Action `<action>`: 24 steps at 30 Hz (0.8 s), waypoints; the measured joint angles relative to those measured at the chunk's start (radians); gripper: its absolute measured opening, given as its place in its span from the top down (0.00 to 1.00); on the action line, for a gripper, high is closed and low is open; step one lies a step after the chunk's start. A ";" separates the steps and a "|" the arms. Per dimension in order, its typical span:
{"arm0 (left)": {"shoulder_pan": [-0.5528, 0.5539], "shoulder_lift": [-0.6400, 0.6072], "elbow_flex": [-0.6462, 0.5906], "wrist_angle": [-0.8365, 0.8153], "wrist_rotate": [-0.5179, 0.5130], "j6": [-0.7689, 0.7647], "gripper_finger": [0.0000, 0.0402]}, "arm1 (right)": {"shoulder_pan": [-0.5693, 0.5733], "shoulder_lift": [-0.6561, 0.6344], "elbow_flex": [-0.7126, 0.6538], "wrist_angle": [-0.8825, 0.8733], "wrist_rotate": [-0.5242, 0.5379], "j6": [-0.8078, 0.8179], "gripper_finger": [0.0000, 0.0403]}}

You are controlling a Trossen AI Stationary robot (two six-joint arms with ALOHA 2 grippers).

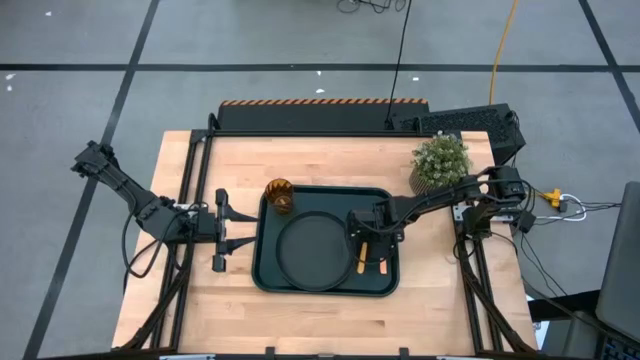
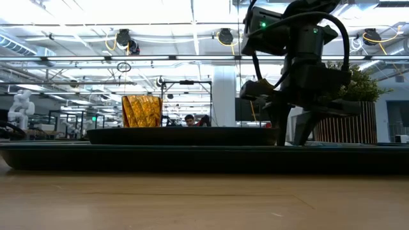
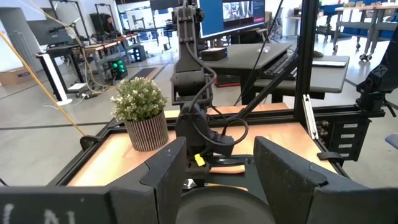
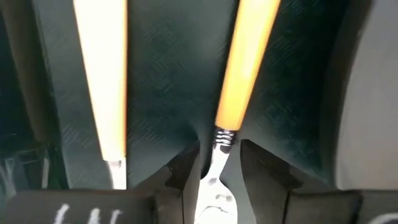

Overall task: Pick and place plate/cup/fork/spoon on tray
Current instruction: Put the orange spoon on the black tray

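Our right gripper (image 1: 372, 238) is down in the tray (image 1: 385, 195), fingers closed around the spoon (image 4: 239, 68) beside the fork (image 4: 102, 74). Plate (image 1: 310, 250) and cup (image 1: 280, 195) are in; we judge only release remains. Left gripper (image 1: 222, 230) waits spread apart.

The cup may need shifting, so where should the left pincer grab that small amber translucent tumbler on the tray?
Probably grip the amber translucent tumbler across its side walls at mid-height, coming in level from the left. It stands upright in the dark green rectangular tray's far left corner, nearest the open left pincer. The right pincer sits low over the tray's right side.
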 joint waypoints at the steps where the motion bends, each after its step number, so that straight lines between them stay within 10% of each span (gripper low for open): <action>1: 0.000 0.000 0.000 0.000 0.000 0.000 0.52 | 0.002 0.000 0.000 0.004 0.000 0.000 0.74; 24: 0.000 0.000 0.000 -0.001 0.000 -0.003 0.52 | 0.011 -0.001 0.000 0.002 0.002 -0.005 0.93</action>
